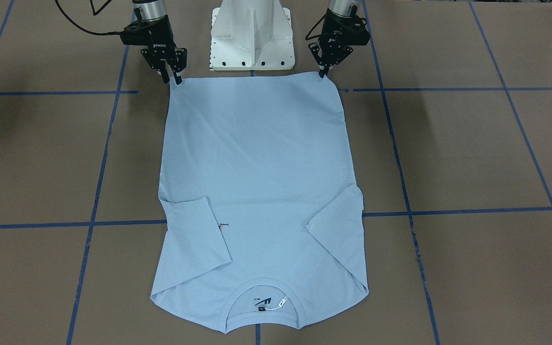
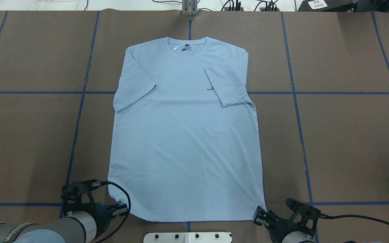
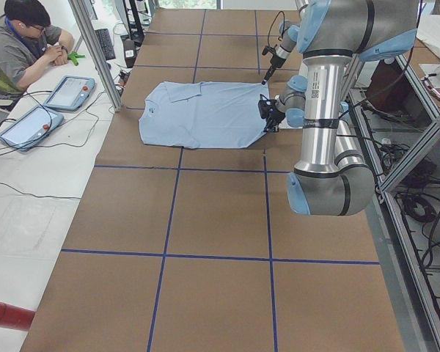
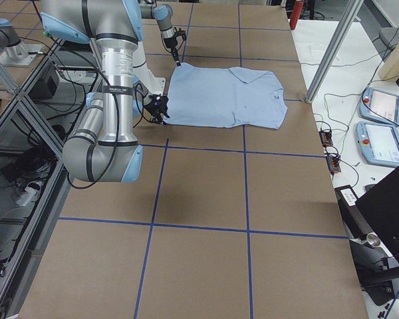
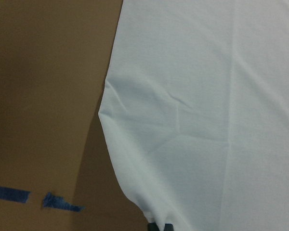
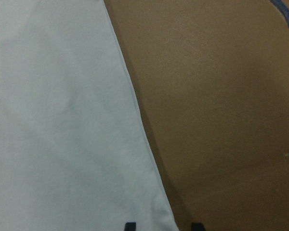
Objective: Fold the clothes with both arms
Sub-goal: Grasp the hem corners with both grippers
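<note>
Light blue T-shirt [image 2: 184,135] is laid flat, front up, mid-table [image 2: 349,141] — ribbed collar [image 2: 187,48] far from the robot, hem just beside the white base [image 1: 252,38]. Both sleeves are folded inward over the body. One hem corner is pinched by the closed left gripper [image 1: 323,73]; the other is straddled by the right gripper [image 1: 171,79], fingers parted. Brown paper is gridded with blue tape [image 2: 349,92].

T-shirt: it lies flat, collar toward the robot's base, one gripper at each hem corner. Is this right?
Not quite. The collar of the T-shirt points away from the robot's base; the hem is at the base, as the exterior front-facing view shows. The left gripper and right gripper are at the hem corners.
</note>
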